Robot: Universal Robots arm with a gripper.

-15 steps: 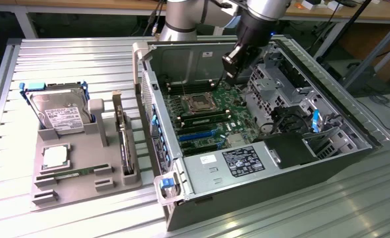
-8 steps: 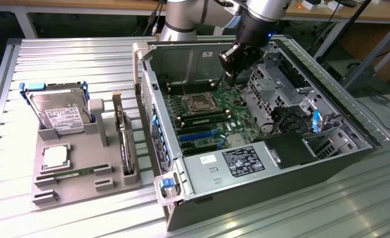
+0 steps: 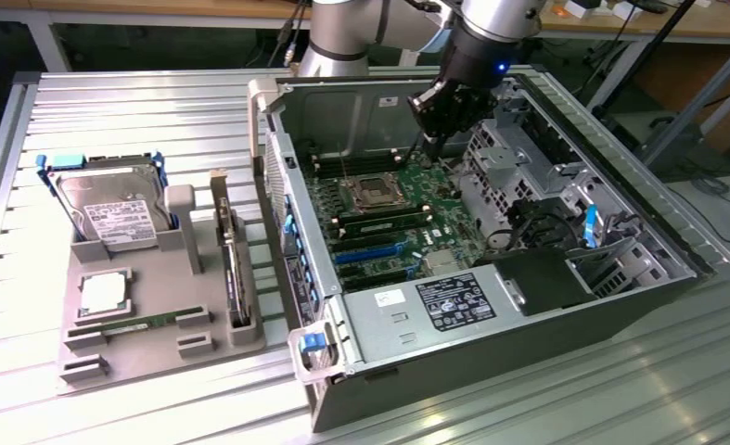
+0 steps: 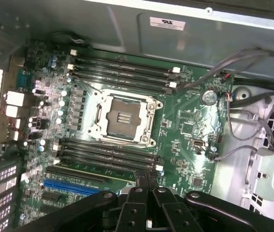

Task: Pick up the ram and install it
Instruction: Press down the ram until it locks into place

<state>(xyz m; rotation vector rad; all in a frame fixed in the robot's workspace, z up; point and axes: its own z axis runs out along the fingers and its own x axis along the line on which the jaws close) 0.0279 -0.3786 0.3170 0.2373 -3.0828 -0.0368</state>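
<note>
Standing on edge, slim green ram (image 3: 135, 324), tray-slotted

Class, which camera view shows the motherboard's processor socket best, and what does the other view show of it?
The wrist view: the processor socket is seen almost straight on, metal frame and empty contact field plain. The exterior view shows it at a slant inside the computer case.

Ribbed metal worktop (image 3: 117, 111) shines; the computer case (image 3: 339, 102) is dull grey steel, the holder tray (image 3: 204, 348) matt grey plastic.
</note>
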